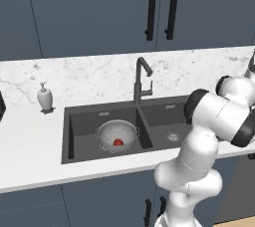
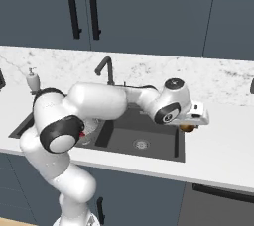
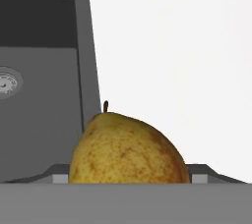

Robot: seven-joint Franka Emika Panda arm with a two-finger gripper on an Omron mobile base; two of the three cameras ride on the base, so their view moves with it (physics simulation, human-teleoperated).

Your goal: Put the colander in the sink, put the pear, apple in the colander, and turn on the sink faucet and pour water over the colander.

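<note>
The silver colander (image 1: 117,135) sits in the left basin of the dark sink (image 1: 74,121), with the red apple (image 1: 118,142) inside it. The dark faucet (image 1: 142,79) stands behind the divider, and no water shows. At the sink's right edge my gripper (image 2: 189,124) points down and is shut on the yellowish-brown pear (image 2: 187,127), well above the white counter. In the hand view the pear (image 3: 128,149) sits between the fingers, stem up, beside the sink's right rim (image 3: 91,70).
A white soap dispenser (image 1: 45,97) stands on the counter left of the sink. The right basin holds only its silver drain (image 1: 172,136). Open white counter (image 3: 172,61) stretches right of the pear. Dark cabinets with black handles (image 1: 151,7) hang above.
</note>
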